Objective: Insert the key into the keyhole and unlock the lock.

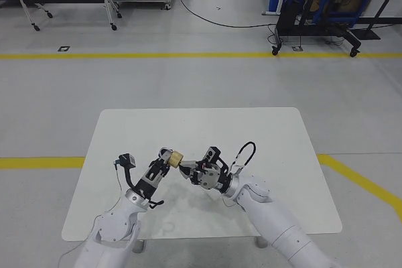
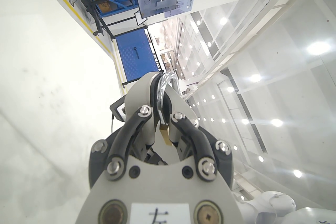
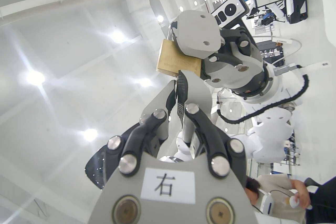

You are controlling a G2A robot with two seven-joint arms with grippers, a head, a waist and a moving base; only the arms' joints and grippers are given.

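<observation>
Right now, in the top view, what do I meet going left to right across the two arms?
left wrist camera → left gripper → brass padlock → right gripper → black cable loop

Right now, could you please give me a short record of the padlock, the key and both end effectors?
padlock: brass, held up above the table
left end effector: shut on padlock, shackle between its fingers
right end effector: shut on key
key: dark, pointing at the padlock's underside
key in keyhole: cannot tell
</observation>
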